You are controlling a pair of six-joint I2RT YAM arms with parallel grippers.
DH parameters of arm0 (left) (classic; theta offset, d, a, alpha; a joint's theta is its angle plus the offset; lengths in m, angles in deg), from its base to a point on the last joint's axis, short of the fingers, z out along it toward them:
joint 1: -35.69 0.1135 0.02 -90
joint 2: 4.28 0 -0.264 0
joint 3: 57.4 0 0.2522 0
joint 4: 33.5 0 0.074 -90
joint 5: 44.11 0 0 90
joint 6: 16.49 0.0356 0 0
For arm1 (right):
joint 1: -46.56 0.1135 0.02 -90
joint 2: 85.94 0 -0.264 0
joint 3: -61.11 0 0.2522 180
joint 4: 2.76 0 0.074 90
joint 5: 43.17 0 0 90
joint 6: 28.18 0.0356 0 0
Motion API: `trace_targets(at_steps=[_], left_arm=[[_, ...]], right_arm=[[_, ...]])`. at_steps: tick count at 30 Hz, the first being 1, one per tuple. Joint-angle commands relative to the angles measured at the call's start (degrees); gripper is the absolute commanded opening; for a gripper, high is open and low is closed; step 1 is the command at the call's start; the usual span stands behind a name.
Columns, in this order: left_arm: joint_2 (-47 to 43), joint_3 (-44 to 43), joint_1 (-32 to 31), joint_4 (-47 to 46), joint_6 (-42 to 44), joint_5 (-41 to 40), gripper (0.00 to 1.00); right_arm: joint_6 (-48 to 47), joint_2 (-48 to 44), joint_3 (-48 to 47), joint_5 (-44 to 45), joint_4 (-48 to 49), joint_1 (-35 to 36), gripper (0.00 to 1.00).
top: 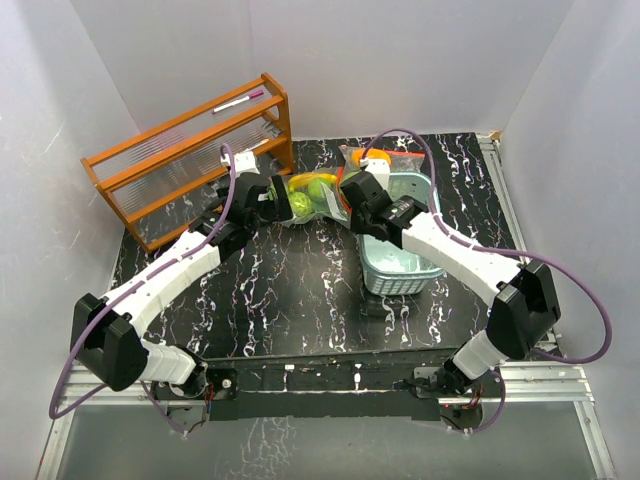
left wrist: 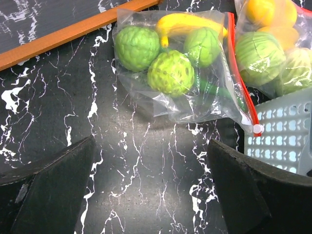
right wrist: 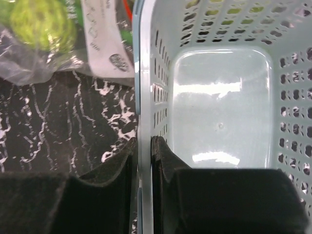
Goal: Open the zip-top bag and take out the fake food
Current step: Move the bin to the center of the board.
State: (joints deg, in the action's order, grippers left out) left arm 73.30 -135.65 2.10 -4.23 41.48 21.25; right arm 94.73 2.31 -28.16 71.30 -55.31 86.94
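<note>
The left gripper [left wrist: 151,144] hangs wide open before the zip-top bag [left wrist: 146,100]. The fake food [left wrist: 170,72] lies inside it near the desk's [top: 300,290] far edge. The right gripper [right wrist: 144,144] pinches the teal basket's [right wrist: 145,73] wall.

surface: black marbled table [top: 300,290] | on it: wooden rack [top: 190,160] (far left), zip-top bag [left wrist: 214,97] of fake food [left wrist: 170,72], teal basket [top: 400,270] right

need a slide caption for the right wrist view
Right pincer clamped on the side wall of the pale-teal basket, one finger inside, one outside; bagged fake food lies beside it.
</note>
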Motion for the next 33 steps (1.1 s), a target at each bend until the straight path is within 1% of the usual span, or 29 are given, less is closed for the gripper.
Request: trace_targets(at_steps=[1,5,7,10,15,18,22,25,27,29,33], left_arm=[[-0.73,0.48,0.31,-0.79,1.54,1.24,0.97],[-0.35,0.75,0.32,-1.32,1.63,2.49,0.97],[-0.17,0.98,0.36,-1.71,1.7,3.31,0.97],[0.14,1.41,0.32,-2.59,1.88,4.45,0.97],[0.55,1.47,0.38,-3.5,1.98,6.17,0.97],[2.61,1.39,0.44,-4.11,2.06,7.11,0.97],[3.89,0.95,0.48,-4.44,2.04,8.19,0.97],[4.15,1.03,0.46,-4.71,1.89,8.69,0.97],[4.24,1.02,0.6,-4.58,1.91,8.74,0.97],[4.33,1.03,0.7,-4.38,2.05,8.74,0.97],[4.49,0.74,0.79,-4.08,2.73,8.68,0.97]], right_arm=[[-3.85,-3.14,0.74,2.01,2.19,-2.97,0.13],[-7.22,-5.2,1.44,1.44,3.01,-7.46,0.12],[-11.08,-6.33,2.39,-0.27,3.98,-10.19,0.11],[-15.93,-7.78,4.65,0.33,6.78,-14.14,0.1],[-18.76,-6.56,5.09,-0.08,7.99,-21.56,0.08],[-22.42,-5.62,5.97,1.01,12.74,-23.76,0.07],[-27.67,-1.95,4.49,1.52,17.43,-25.87,0.07],[-37.94,-0.05,6.91,1.91,26.32,-25.98,0.07],[-43.72,1.2,8.52,4.51,31.44,-26.29,0.07],[-46.13,2.7,8.37,4.22,33.1,-27.99,0.07],[-46.38,3.67,8.06,-0.18,35.9,-30.67,0.08]])
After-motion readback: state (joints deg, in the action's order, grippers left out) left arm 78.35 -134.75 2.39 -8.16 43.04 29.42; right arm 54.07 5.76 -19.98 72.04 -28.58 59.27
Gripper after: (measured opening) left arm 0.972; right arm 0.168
